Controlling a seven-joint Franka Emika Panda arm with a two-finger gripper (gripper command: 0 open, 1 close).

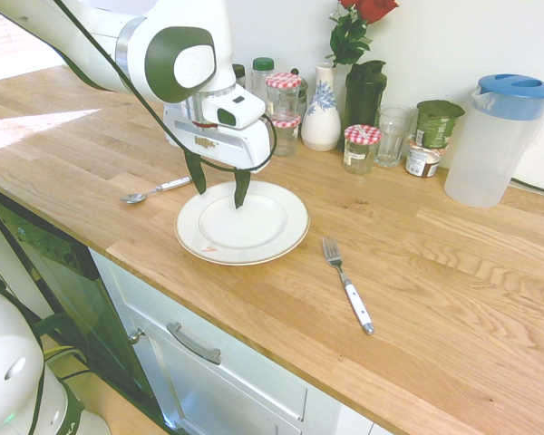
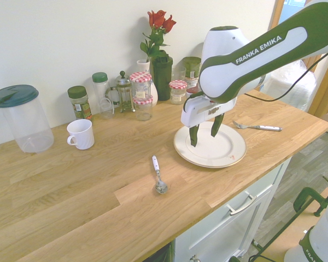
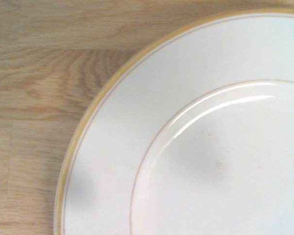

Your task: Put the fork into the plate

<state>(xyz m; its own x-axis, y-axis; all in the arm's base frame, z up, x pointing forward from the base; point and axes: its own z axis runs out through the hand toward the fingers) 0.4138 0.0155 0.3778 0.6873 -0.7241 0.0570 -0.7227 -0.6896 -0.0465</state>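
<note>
One spoon (image 2: 158, 177) beside plate (image 2: 210, 145) | fork (image 1: 346, 283) opposite side | claw (image 1: 218, 190) above plate

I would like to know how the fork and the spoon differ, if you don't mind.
The fork ends in slotted tines; the spoon ends in a rounded bowl. The fork looks longer than the spoon. Both have white handles and lie on the counter.

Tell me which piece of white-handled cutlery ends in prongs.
The silver fork with the white handle, lying beside the round white plate; the other piece, across the plate, ends in a bowl.
</note>
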